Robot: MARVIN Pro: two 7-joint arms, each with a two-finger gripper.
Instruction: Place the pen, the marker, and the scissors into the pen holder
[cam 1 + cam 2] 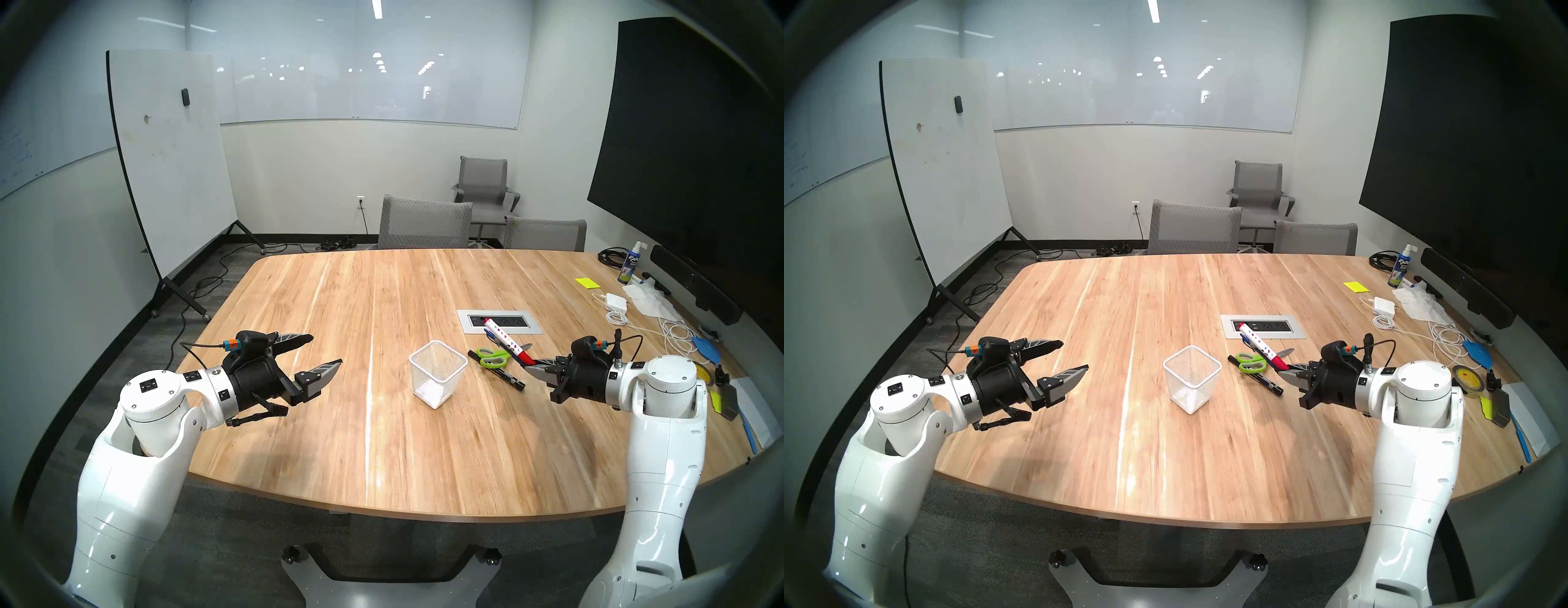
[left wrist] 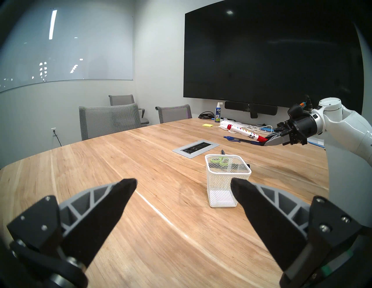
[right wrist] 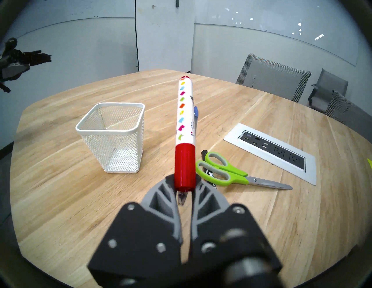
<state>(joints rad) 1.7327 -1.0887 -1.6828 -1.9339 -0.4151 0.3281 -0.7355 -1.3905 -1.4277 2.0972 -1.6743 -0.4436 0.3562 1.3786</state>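
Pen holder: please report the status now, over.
Left gripper open. Right gripper shut on marker, pen alongside. Pen holder empty, scissors on table. Nothing in the way.

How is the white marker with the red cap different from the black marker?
The white marker is up off the table, pinched in the right gripper; the black marker lies on the table under the scissors. The white one has colourful marks; the black one is dark. Both are thick.

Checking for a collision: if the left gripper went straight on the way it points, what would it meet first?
Nothing near; whether it would meet or miss the pen holder further on is unclear.
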